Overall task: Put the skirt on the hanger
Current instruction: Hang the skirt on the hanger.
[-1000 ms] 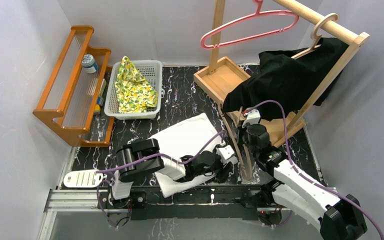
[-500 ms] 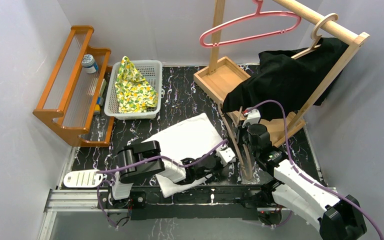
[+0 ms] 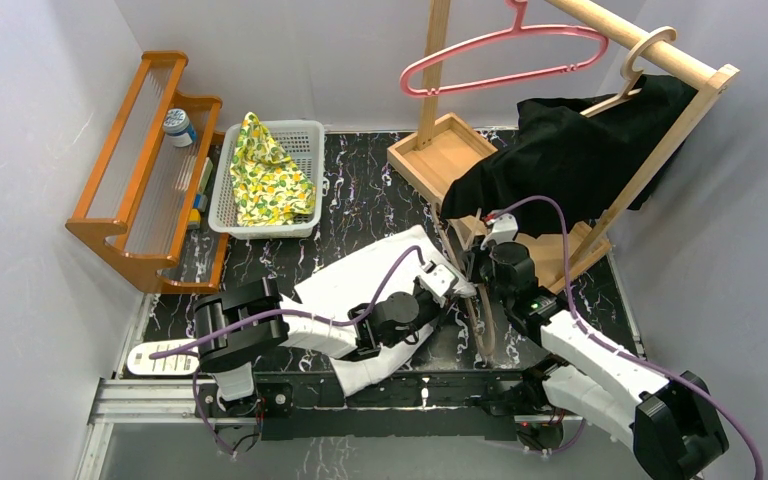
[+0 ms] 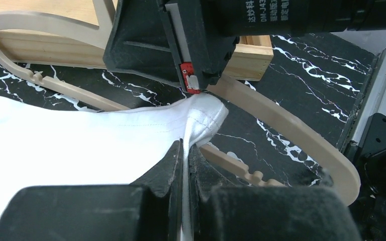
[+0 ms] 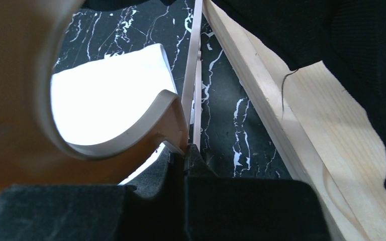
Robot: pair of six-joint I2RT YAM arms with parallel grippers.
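Here the left hand (image 4: 185,149) pinches the skirt (image 4: 70,145), the right hand (image 5: 186,153) clamps the hanger (image 5: 125,136) running near-to-far.

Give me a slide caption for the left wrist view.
Left gripper pinches the white skirt by a corner draped across the plastic hanger.

Overhead view: bright, even, diffuse light; soft faint shadows on the desk (image 3: 360,195); black cloth (image 3: 570,160) swallows detail; sharp throughout.
Left wrist view: white skirt (image 4: 80,143) close to overexposed, stitching legible; left claw (image 4: 185,153) dark, soft-edged in the foreground.
Right wrist view: hanger (image 5: 15,130) hard against the lens, blurred, orange-tinted; desk veining behind it crisp; right claw (image 5: 185,156) underexposed, featureless.
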